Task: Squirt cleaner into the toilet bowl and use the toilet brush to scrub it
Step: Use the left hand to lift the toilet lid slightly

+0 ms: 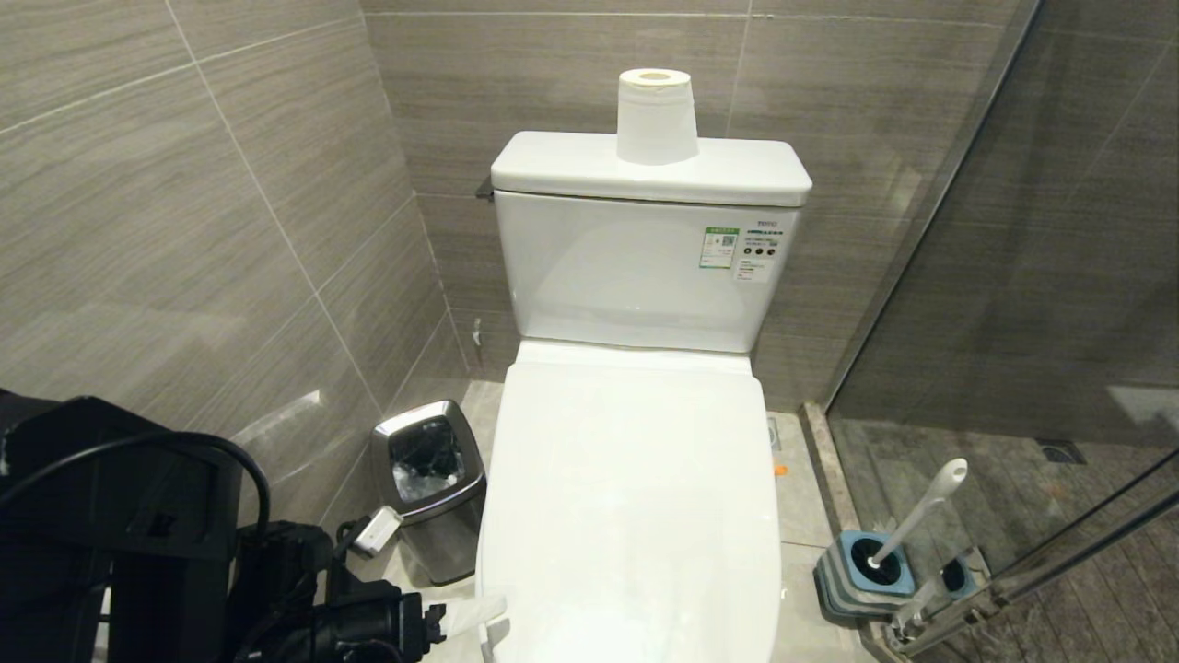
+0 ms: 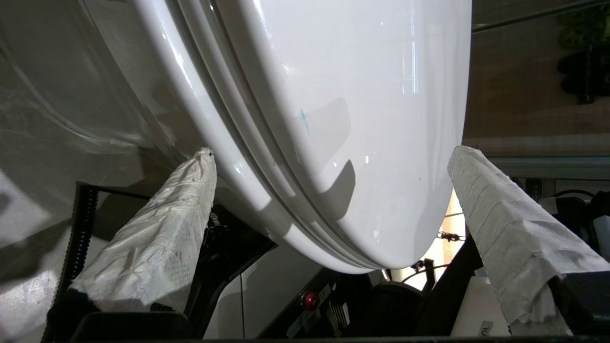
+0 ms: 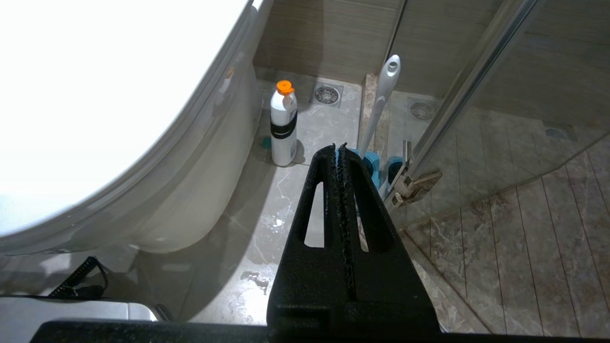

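The toilet's white lid (image 1: 631,497) is down, so the inside of the toilet bowl is hidden. My left gripper (image 1: 484,626) is at the lid's front left edge. Its paper-wrapped fingers (image 2: 167,228) stand open, one on each side of the lid and seat rim (image 2: 381,95), holding nothing. The toilet brush (image 1: 912,520) leans in its blue-grey holder (image 1: 861,571) on the floor to the right, its bristle head hidden. My right gripper (image 3: 338,146) hangs shut and empty, low beside the toilet, well short of the brush handle (image 3: 381,100). A white bottle with an orange cap (image 3: 283,126) stands by the toilet's base; I cannot tell whether it holds the cleaner.
A small steel bin (image 1: 428,483) stands left of the toilet, against the tiled wall. A paper roll (image 1: 656,115) sits on the tank (image 1: 645,267). A glass shower door (image 1: 1013,276) and its hinge (image 3: 414,186) close off the right, just past the brush holder.
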Motion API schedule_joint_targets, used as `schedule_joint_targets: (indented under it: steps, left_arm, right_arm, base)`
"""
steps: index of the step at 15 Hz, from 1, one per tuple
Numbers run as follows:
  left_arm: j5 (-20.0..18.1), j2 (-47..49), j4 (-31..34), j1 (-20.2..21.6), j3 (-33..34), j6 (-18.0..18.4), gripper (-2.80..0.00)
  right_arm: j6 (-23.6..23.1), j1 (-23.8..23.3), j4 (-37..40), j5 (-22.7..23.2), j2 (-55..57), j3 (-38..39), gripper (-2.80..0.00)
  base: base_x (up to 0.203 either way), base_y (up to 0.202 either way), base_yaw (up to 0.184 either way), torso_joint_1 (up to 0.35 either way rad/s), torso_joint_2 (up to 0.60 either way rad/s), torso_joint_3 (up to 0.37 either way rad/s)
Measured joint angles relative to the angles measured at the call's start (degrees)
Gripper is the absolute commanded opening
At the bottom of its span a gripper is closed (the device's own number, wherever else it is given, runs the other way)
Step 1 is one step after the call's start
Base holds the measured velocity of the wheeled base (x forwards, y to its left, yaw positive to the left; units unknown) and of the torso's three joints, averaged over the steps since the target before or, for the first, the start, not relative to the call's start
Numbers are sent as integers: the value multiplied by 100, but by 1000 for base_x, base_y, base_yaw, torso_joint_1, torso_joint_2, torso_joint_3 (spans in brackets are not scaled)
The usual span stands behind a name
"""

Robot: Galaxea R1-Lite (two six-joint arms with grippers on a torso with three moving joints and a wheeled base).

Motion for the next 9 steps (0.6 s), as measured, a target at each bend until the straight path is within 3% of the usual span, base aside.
schedule_joint_targets:
  steps: [9]
  left_arm:
    - [145,16,-2,-242,-55,13,0]
  right_arm:
    - [2,0,0,-2,0,0,-280]
  base:
    - [0,0,0,0,0,0]
